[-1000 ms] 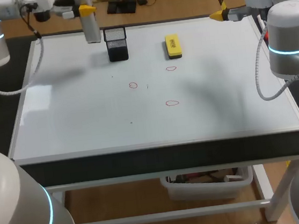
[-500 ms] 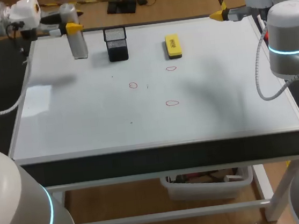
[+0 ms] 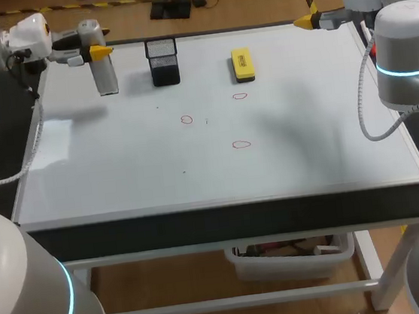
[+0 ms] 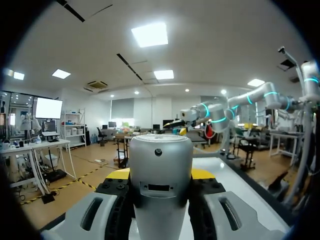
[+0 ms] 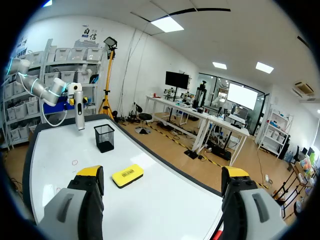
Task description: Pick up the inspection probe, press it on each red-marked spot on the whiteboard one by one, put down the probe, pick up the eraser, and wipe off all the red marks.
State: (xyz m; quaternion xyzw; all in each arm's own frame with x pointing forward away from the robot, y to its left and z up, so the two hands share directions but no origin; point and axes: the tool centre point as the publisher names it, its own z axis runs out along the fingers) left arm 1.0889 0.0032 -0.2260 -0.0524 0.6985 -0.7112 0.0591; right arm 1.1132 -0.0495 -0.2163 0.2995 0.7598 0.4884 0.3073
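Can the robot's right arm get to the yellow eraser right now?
Probably yes. The right gripper is open and empty. The eraser lies bare on the whiteboard ahead of it, with nothing between them. The black mesh cup stands off to the eraser's side.

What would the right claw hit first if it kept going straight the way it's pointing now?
Probably nothing: the right claw hangs open above the far edge of the whiteboard, pointing along it. The eraser and mesh cup sit lower and off to one side, though depth is hard to judge.
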